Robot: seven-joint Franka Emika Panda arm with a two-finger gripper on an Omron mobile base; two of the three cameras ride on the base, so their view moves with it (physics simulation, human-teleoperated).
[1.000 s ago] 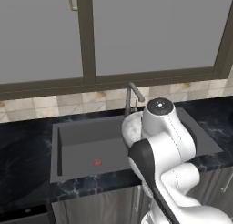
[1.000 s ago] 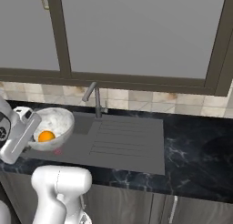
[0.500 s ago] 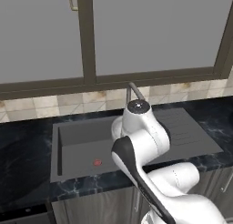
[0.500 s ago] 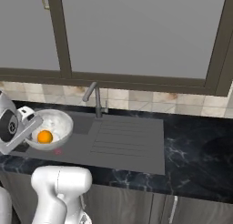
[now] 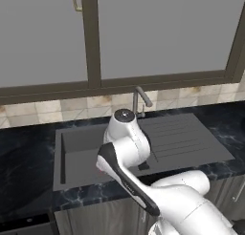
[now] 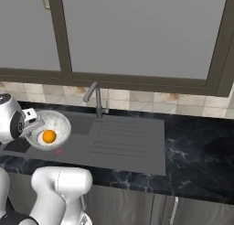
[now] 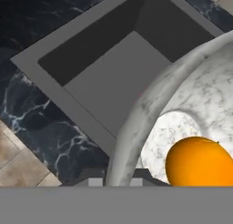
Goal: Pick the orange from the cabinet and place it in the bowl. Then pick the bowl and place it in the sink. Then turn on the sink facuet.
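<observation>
**Bowl with orange held over the sink basin**

Right base view: white marbled bowl [image 6: 51, 126] carried above the left, deep part of the dark grey sink [image 6: 132, 151], upright, with the orange [image 6: 49, 136] resting inside on its near side. Gripper [image 6: 33, 124] at the left rim of the bowl, closed on that rim; white arm entering from the left edge. Small red drain mark just visible below the near edge of the bowl. Ribbed drainboard to the right of the basin. Slim dark faucet [image 6: 95, 99] upright at the far edge of the sink, spout bent toward the left, just right of and behind the bowl. Black marbled counter [image 6: 201, 160] around the sink, tiled backsplash behind, wall cabinet [image 6: 137, 34] with dark frame and pale grey panels above, doors shut.

Left base view: arm bent over the middle of the sink [image 5: 81, 155], hiding bowl and gripper; faucet [image 5: 139, 99] just beyond the arm's topmost joint; drainboard to the right; cabinet [image 5: 158, 33] above.

Hand view: bowl rim [image 7: 150, 104] curving up from the bottom edge, clamped between the finger tips there; orange [image 7: 200, 163] low in the bowl at right; sink basin [image 7: 109, 77] open beneath and beyond, bordered by counter [image 7: 36, 123].
</observation>
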